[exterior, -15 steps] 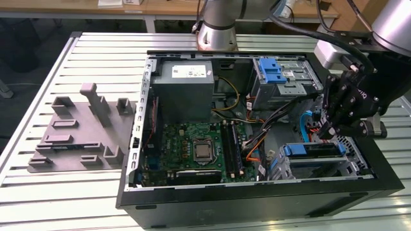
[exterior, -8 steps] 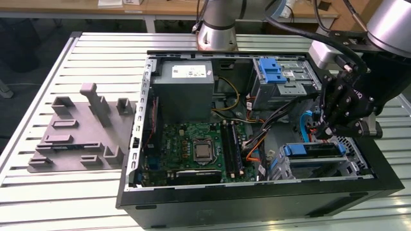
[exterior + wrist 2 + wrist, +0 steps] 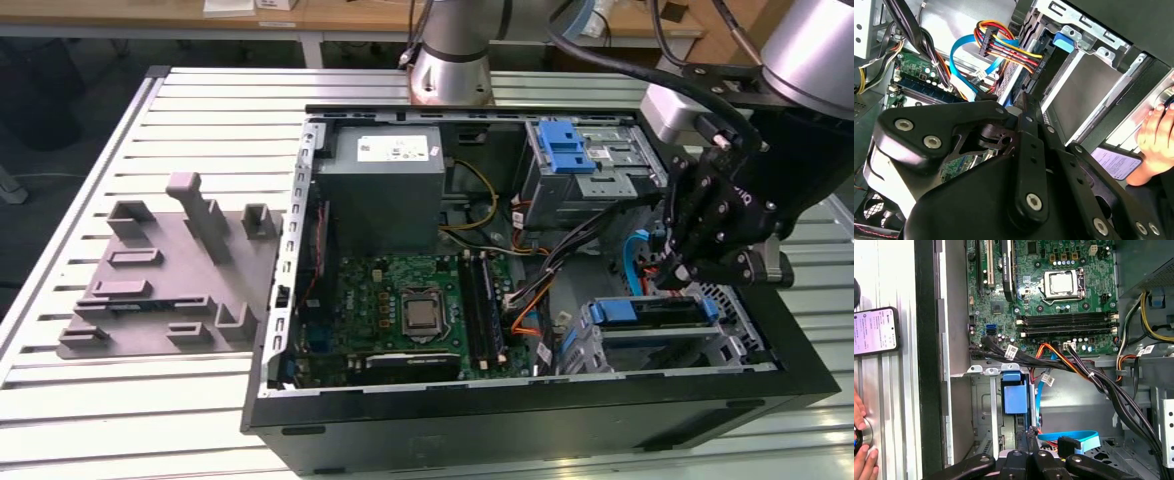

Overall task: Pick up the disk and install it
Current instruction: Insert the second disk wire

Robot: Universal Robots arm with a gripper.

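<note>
Slatted table [image 3: 174,120] — computer case [image 3: 534,410], grey fixture [image 3: 160,270]

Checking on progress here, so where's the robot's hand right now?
The hand hangs in the open computer case at the exterior view's right, just above the blue latch of the near drive cage, right of the motherboard.

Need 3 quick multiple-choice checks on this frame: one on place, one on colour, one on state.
1. Against the black metal computer case, the grey moulded plastic fixture lies:
A inside it
B on top of it
C on the slatted metal table, at the exterior view's left

2. The flat motherboard is:
A red
B green
C white

3. The case is:
A open, insides exposed
B shut, panel on
C upside down

Answers:
1. C, it rests on the slats beside the case.
2. B, the board is green.
3. A, board and cables show from above.
</note>
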